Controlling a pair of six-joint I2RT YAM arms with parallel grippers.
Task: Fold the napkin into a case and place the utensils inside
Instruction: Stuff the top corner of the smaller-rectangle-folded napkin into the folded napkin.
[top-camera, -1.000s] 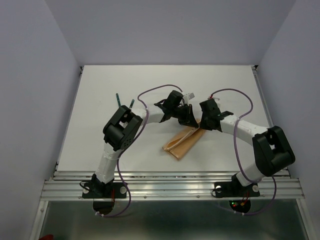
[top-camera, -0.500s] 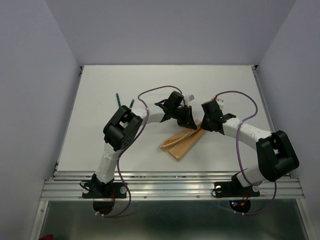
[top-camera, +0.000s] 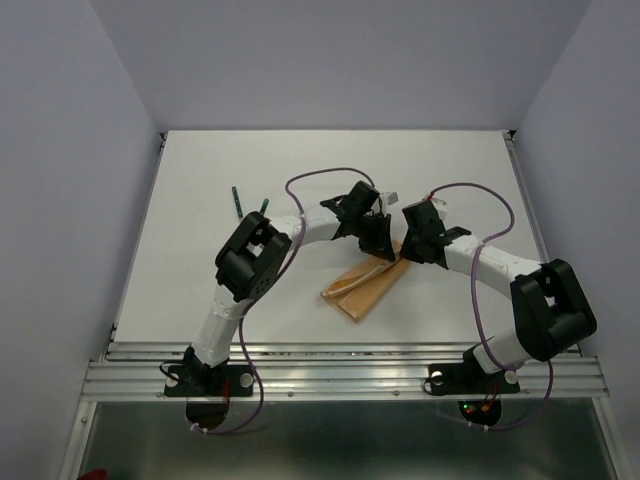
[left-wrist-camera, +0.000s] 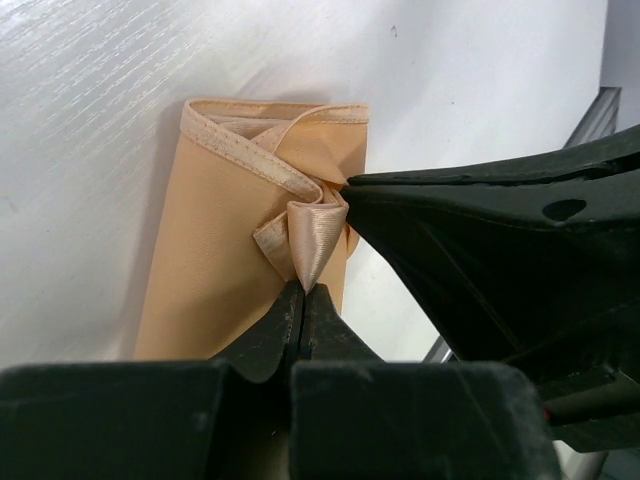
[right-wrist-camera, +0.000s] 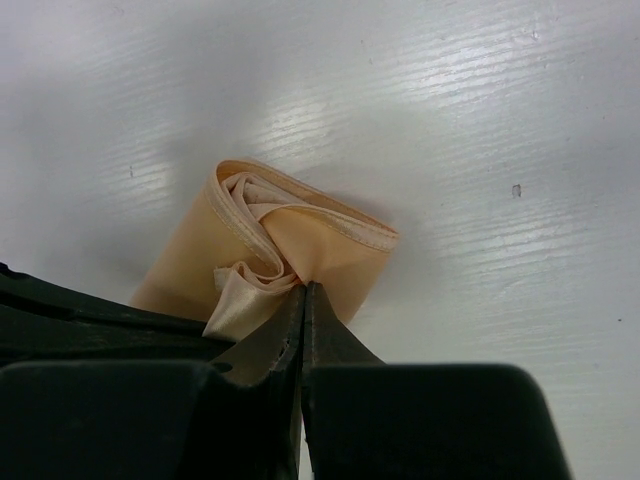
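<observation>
Peach napkin (left-wrist-camera: 200, 270) fold, just ahead of tips, pinched by left claw (left-wrist-camera: 303, 289) and right claw (right-wrist-camera: 303, 291); bunched up, low.

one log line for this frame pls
left pincer: shut on napkin fold | right pincer: shut on napkin | napkin: folded oblong | utensils: outside napkin, not inserted

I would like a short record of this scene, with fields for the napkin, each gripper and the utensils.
napkin: folded into a narrow oblong, lying on the table, one end bunched up
left gripper: shut, pinching a fold at the bunched end
right gripper: shut on the same end, close beside the left one
utensils: two dark green handles on the table, left of the napkin and apart from it; metal ends too small to tell
</observation>
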